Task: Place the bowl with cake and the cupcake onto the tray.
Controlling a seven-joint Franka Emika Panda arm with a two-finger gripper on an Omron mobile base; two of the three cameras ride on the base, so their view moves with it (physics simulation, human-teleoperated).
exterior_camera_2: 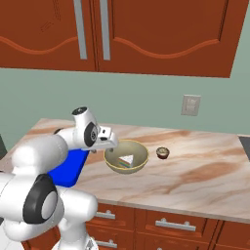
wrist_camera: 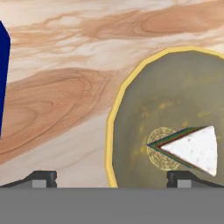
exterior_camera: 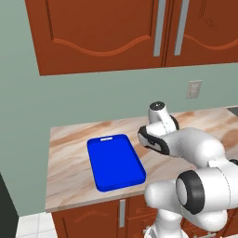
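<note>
The two fingertips [wrist_camera: 46, 178] stand at their widest spread and hold nothing; in the hand view one tip sits over bare countertop and the other over the inside of the bowl [wrist_camera: 175, 109], so the near rim of the bowl lies between them. The gripper [wrist_camera: 111, 179] therefore hangs above that rim, seemingly lined up for a pinch on the wall, not on the contents. The cake [wrist_camera: 192, 148] lies on the floor of the bowl, white top up, its pointed end toward the rim under the hand. In the right base view the gripper [exterior_camera_2: 108, 138] hovers just beside the left edge of the bowl [exterior_camera_2: 126, 157], and whether it touches the rim cannot be told. The cupcake [exterior_camera_2: 163, 153] stands on the countertop [exterior_camera_2: 195, 171] near the bowl on the far side from the arm, apart from it. The tray [exterior_camera: 115, 161] lies flat on the countertop to the left of the bowl, empty, with its slot handle toward the wall. The step in hand appears to be grasping the bowl. To do it well, lower straight down until one finger is inside the wall and one outside, keep the inner finger clear of the cake, close firmly, and lift level so the slice does not slide. A shallow bite on the rounded wall would likely slip.
</note>
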